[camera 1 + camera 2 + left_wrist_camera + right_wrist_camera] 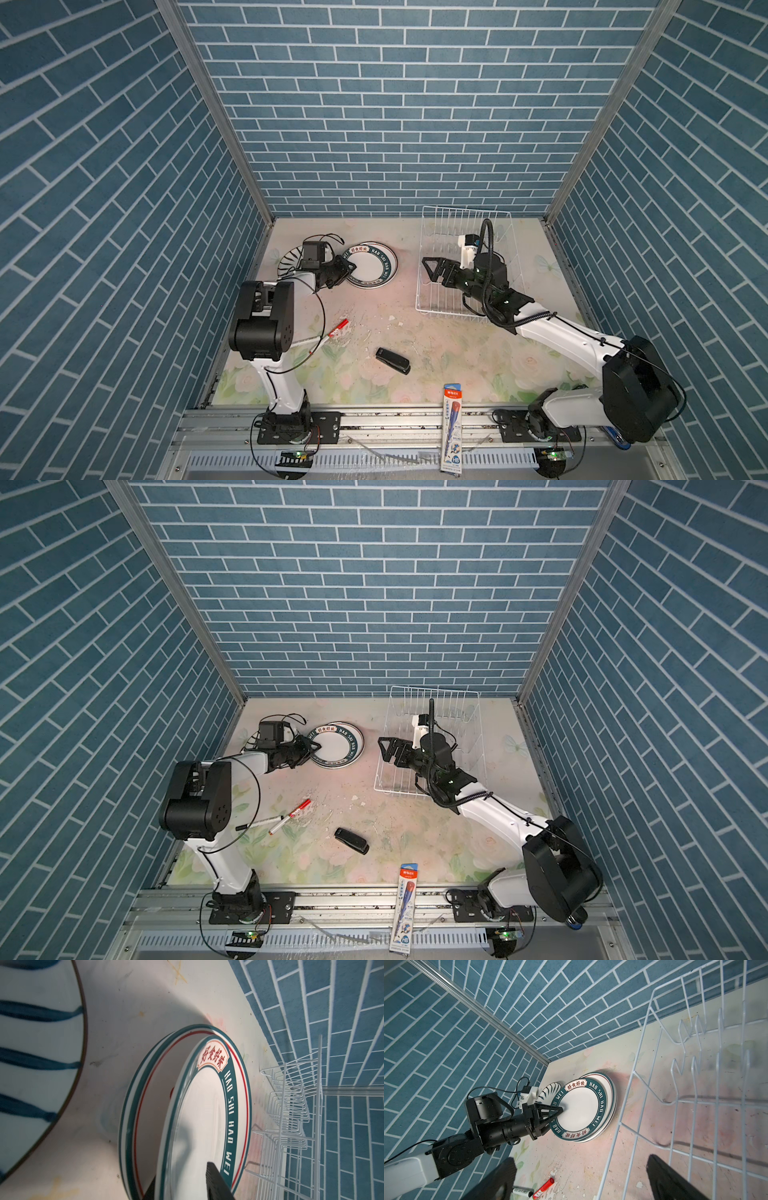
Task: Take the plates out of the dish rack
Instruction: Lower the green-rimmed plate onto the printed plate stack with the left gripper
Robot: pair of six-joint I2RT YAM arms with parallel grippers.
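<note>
A stack of plates (371, 266) (337, 744) lies flat on the table at the back left; the top one has a dark-green lettered rim (227, 1105) (580, 1105). To its left lies a striped plate (291, 257) (37, 1043) (550, 1091), partly hidden by the left wrist. My left gripper (351, 268) (316, 749) (182, 1186) (558, 1113) straddles the top plate's rim, jaws parted, one finger over its face and one below. The white wire dish rack (453, 224) (432, 700) (291, 1118) (695, 1088) shows no plates. My right gripper (430, 268) (384, 748) (583, 1180) hangs open and empty over the rack's left side.
A red marker (338, 328) (544, 1187) and a white marker (259, 823) lie mid-table by the left arm. A black stapler (392, 360) sits toward the front. A pencil pack (453, 428) rests on the front rail. Tiled walls close in three sides.
</note>
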